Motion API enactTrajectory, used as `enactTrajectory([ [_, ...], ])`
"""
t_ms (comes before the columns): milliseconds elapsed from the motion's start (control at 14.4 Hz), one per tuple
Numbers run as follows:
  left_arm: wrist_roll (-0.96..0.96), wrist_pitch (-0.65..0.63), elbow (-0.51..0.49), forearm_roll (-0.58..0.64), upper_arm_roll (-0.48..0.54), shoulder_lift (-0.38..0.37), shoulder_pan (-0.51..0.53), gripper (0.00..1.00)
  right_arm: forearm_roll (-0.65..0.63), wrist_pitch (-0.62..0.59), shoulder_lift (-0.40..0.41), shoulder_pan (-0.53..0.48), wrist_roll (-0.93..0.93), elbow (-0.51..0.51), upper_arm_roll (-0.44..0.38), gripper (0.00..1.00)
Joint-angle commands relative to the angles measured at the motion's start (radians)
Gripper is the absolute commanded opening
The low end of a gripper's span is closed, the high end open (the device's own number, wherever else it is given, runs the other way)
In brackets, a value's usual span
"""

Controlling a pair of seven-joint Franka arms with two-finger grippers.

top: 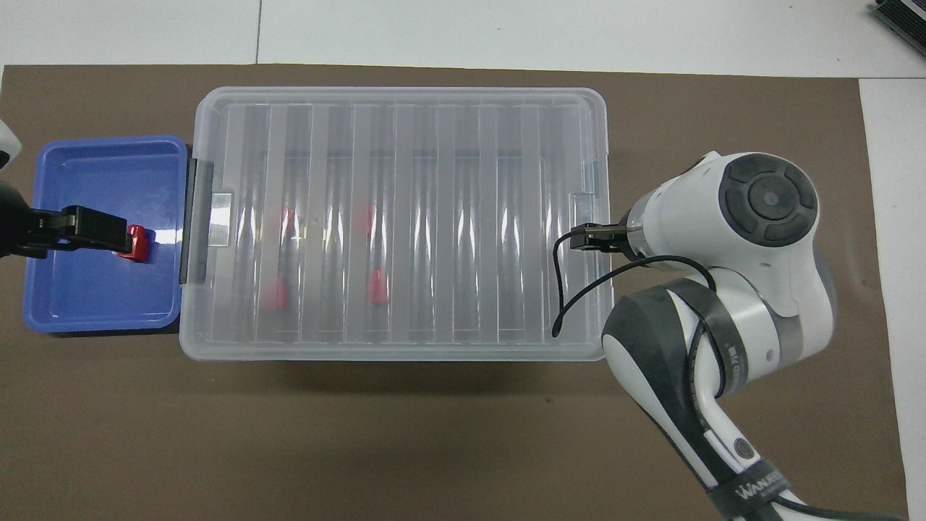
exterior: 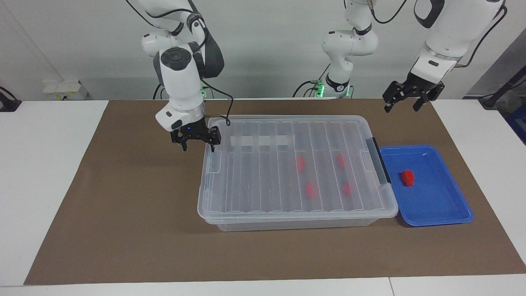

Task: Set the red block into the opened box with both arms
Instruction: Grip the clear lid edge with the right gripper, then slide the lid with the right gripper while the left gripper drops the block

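The red block lies in the shallow blue tray, which sits just beside the box at the left arm's end of the table, touching or nearly touching the end that carries the black handle. The box stands on the brown mat with its ribbed clear lid on, and four more red blocks show through the lid, all in the half of the box toward the blue tray. The left gripper hangs in the air with its fingers apart and empty, up over the mat about midway between its front and back; in the overhead view it overlaps the tray beside the red block, but the facing view shows it well above and clear of the block. The right gripper hovers low at the box's other end, fingers apart and holding nothing, one fingertip over the lid's edge and the other over the mat just outside the box rim.
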Motion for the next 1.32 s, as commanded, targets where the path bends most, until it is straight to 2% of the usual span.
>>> enactTrajectory([
  [0,-0.007,0.000,-0.006,0.005,-0.002,-0.009,0.002,1.00,-0.015,-0.023,-0.029,-0.035,-0.059,-0.028,0.005,1.00],
  [832,-0.007,0.000,-0.006,0.005,-0.002,-0.009,0.002,1.00,-0.015,-0.073,-0.034,-0.241,-0.450,-0.019,0.004,1.00],
  [1248,-0.007,-0.002,-0.006,0.005,-0.002,-0.009,0.002,1.00,-0.015,-0.076,-0.040,-0.345,-0.727,-0.017,0.002,1.00],
])
